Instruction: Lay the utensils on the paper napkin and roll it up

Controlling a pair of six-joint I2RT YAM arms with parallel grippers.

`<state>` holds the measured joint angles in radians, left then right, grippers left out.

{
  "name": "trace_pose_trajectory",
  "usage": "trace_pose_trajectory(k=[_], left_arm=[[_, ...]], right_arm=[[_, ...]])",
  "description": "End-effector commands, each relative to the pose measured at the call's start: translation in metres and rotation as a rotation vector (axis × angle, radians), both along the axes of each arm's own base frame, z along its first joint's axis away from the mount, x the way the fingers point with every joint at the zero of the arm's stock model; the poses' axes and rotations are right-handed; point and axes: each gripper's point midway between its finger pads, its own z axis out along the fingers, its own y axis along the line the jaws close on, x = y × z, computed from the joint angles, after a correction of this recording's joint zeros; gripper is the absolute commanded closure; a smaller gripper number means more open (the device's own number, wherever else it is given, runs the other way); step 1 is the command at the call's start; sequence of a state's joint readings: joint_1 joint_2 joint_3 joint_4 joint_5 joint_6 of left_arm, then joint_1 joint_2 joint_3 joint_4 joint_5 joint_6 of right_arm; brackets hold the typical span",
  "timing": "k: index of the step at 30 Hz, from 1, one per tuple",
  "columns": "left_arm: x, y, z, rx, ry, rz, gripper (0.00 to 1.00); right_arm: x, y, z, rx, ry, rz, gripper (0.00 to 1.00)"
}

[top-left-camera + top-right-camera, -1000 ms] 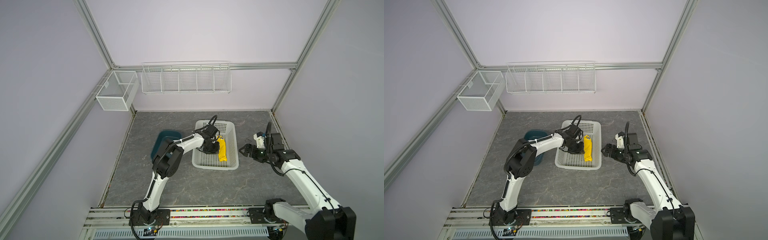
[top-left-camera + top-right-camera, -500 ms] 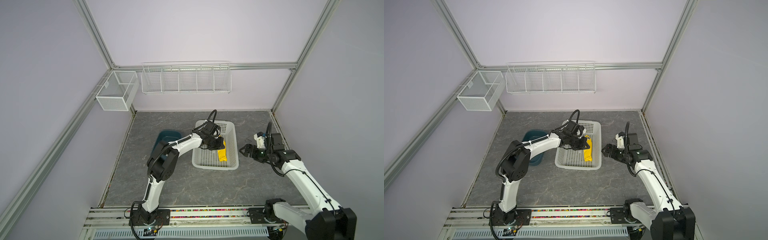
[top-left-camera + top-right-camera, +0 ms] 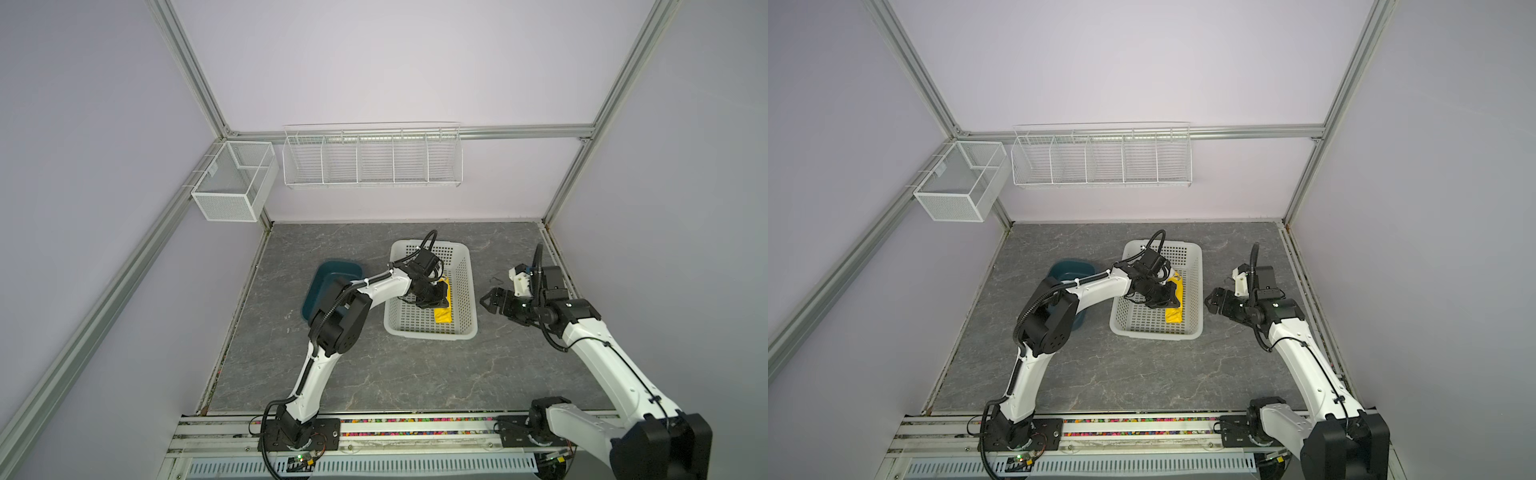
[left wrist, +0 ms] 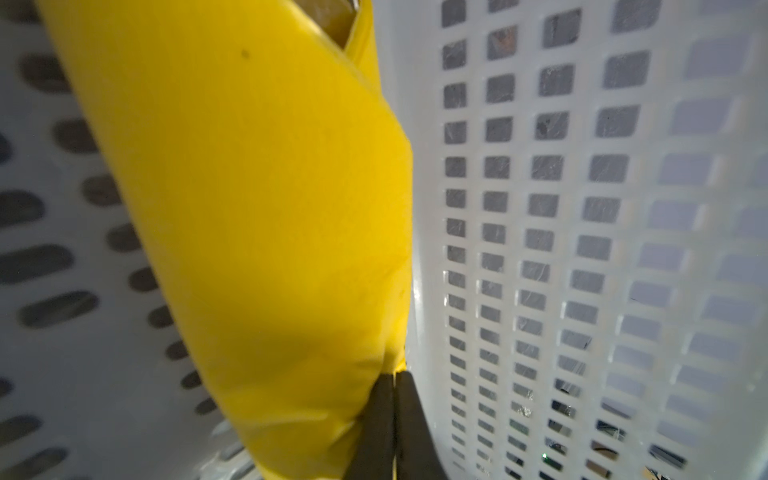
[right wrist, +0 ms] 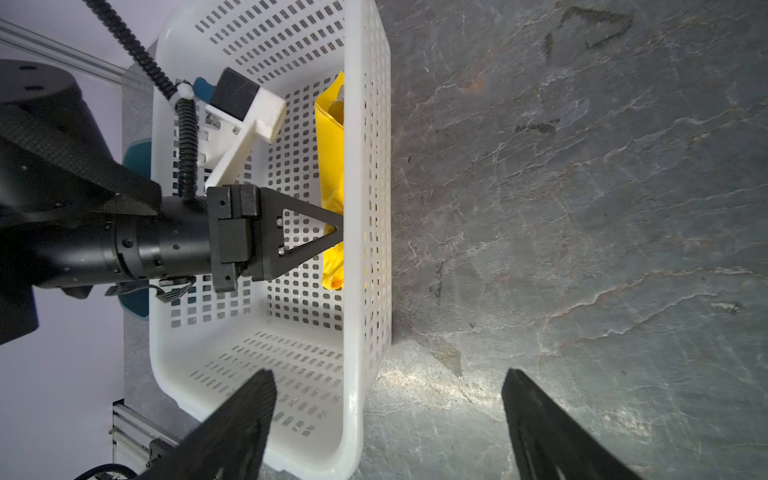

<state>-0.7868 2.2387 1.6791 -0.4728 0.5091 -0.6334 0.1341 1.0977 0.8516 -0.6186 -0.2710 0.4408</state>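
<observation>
**A:** Top views first. Where is the paper napkin (image 3: 443,314)?

**B:** It's rolled into a yellow tube and lies inside the white basket (image 3: 432,333), along the wall on the right arm's side. The left gripper (image 3: 439,297) reaches down into the basket onto the roll. The right gripper (image 3: 487,300) hangs just outside that same wall, jaws spread and empty. A teal tub (image 3: 328,274) sits past the basket's opposite side.

**A:** And the left wrist view?

**B:** The left fingers (image 4: 384,415) are pressed together, with a thin fold of yellow paper nipped between them where the roll meets the basket wall. My guess is that pinching the loose edge stops the roll from springing open.

**A:** Right wrist view?

**B:** The left gripper's tip meets the roll partway along. At the roll's open end, a pale tip of the utensils (image 5: 338,106) peeks out, so they're wrapped inside. The right fingers (image 5: 249,415) stand wide apart over the basket's corner and the table (image 5: 582,208) beside it. They're probably parked there to stay clear of the basket. The rolling looks done to me.
</observation>
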Motion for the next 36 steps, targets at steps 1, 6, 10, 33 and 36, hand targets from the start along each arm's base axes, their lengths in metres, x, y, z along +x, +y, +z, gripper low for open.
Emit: trace_pose_trajectory(k=[1,6,10,33,36], left_arm=[[0.001,0.001,0.008,0.027,-0.033,-0.015,0.98],[0.004,-0.01,0.077,-0.148,-0.154,-0.024,0.9],[0.009,0.012,0.131,-0.165,-0.356,0.009,0.78],[-0.011,0.487,0.115,0.565,-0.636,1.192,0.0],[-0.005,0.485,0.114,0.56,-0.669,1.164,0.0]], right_arm=[[-0.001,-0.013,-0.001,-0.069,-0.004,-0.031,0.12],[0.006,-0.051,0.006,-0.239,-0.074,-0.171,0.11],[0.014,-0.089,0.02,-0.409,-0.16,-0.311,0.11],[0.088,-0.087,-0.036,-0.606,-0.666,-0.206,0.11],[0.098,-0.091,-0.042,-0.633,-0.605,-0.206,0.11]])
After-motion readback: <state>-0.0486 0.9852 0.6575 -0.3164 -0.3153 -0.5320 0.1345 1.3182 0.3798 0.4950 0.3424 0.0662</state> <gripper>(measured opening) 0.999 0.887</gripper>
